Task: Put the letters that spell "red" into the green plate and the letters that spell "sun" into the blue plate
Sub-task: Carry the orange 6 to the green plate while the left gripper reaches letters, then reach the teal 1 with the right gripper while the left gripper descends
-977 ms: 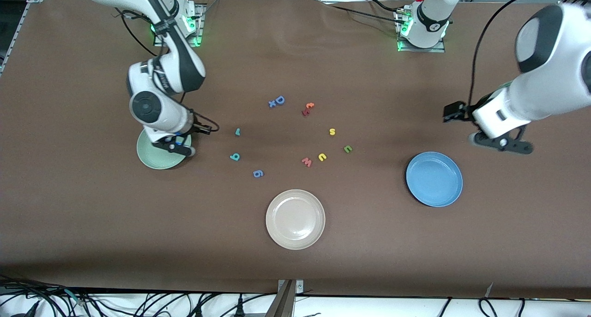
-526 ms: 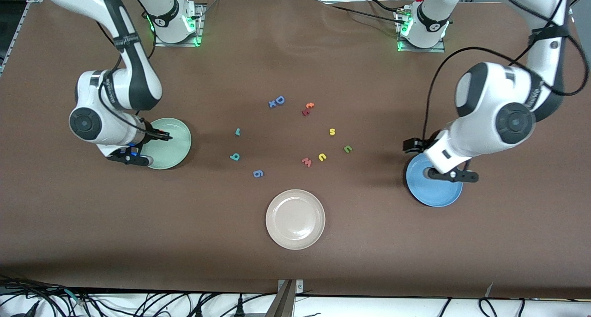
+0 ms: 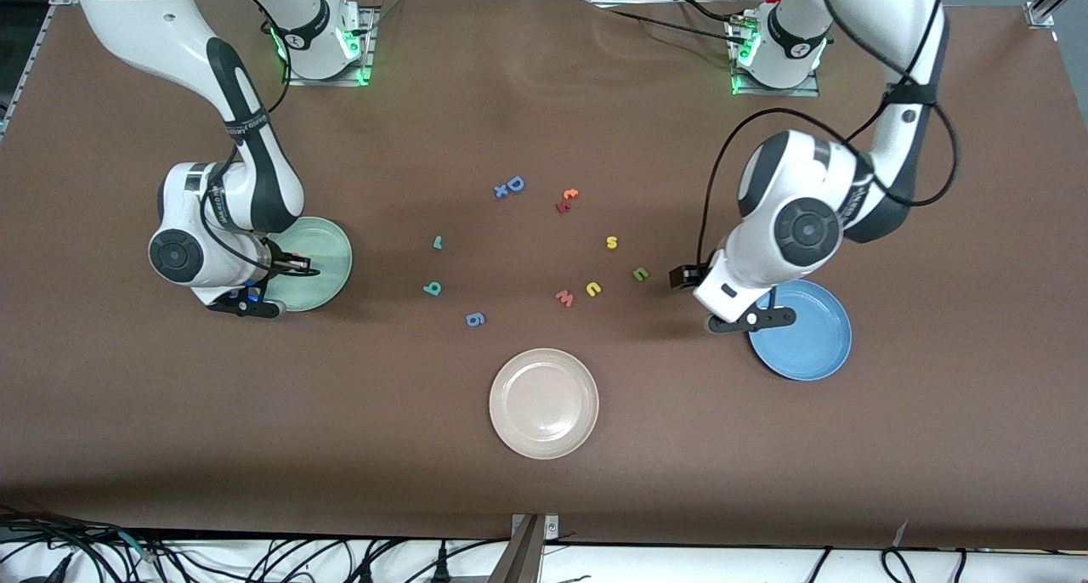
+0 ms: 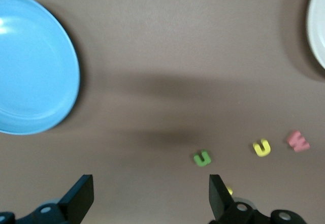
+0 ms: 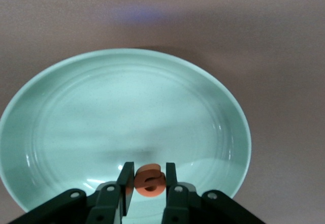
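Note:
My right gripper (image 5: 149,169) hangs low over the green plate (image 5: 122,112), shut on the orange "e" (image 5: 150,182). In the front view the right hand (image 3: 242,301) covers that plate's (image 3: 323,260) edge and hides the "e". The teal "r" (image 3: 437,242) and teal "d" (image 3: 433,288) lie mid-table. The yellow "s" (image 3: 611,242), yellow "u" (image 3: 593,289) and dark green "n" (image 3: 641,274) lie toward the left arm's end. My left gripper (image 4: 151,198) is open and holds nothing, over bare table between the "n" (image 4: 202,158) and the blue plate (image 4: 30,66).
A beige-white plate (image 3: 544,403) sits nearest the front camera. A red "w" (image 3: 563,297) lies beside the "u", and a blue "g" (image 3: 475,319) lies near the "d". A blue "D" (image 3: 513,183) and small orange and red letters (image 3: 566,200) lie nearer the bases.
The left arm has swung from past the blue plate, across it, toward the "n". The right hand moved in from the green plate's edge and now sits over the plate.

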Robot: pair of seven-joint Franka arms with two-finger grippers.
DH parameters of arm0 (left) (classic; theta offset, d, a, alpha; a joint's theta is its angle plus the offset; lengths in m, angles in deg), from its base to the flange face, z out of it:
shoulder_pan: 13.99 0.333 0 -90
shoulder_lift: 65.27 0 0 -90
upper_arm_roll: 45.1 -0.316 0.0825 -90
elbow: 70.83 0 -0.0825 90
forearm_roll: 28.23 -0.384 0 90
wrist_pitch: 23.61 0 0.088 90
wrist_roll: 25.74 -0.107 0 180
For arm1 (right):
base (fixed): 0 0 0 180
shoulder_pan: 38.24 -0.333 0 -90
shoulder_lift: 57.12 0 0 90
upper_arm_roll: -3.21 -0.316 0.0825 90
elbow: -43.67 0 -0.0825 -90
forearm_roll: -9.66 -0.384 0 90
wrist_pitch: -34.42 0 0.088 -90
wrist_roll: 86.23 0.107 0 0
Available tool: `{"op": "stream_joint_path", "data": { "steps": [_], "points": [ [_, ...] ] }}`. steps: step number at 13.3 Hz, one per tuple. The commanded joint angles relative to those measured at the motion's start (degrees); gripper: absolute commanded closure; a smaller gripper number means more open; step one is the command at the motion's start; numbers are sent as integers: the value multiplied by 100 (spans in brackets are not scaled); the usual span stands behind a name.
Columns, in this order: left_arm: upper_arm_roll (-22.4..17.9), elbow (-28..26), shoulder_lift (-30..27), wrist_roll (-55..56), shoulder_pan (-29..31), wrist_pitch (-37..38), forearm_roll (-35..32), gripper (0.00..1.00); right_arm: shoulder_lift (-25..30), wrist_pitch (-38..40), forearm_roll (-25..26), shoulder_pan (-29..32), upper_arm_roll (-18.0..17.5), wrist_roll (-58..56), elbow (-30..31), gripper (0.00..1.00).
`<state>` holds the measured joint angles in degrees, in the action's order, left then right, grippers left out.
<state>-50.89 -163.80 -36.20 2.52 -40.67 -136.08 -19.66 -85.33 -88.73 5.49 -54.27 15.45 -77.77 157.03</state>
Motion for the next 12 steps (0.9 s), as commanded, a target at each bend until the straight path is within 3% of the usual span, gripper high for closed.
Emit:
{"op": "stream_joint_path", "data": {
  "steps": [1, 6, 9, 12],
  "points": [
    [156, -203, 134, 827, -83, -397, 146, 0, 96, -25, -84, -6, -2, -108, 28, 4],
    [315, -1116, 64, 1480, -91, -1521, 541, 2, 658, 300, -102, -68, -150, 251, -16, 1],
    [377, -1670, -32, 1550, -223, -2259, 532, 3, 860, 309, -102, -68, -773, 1549, -16, 1],
    [377, -1821, -6, 1691, -223, -2648, 532, 5, 887, 239, -102, -68, -1371, 2518, -16, 1]
  ]
}}
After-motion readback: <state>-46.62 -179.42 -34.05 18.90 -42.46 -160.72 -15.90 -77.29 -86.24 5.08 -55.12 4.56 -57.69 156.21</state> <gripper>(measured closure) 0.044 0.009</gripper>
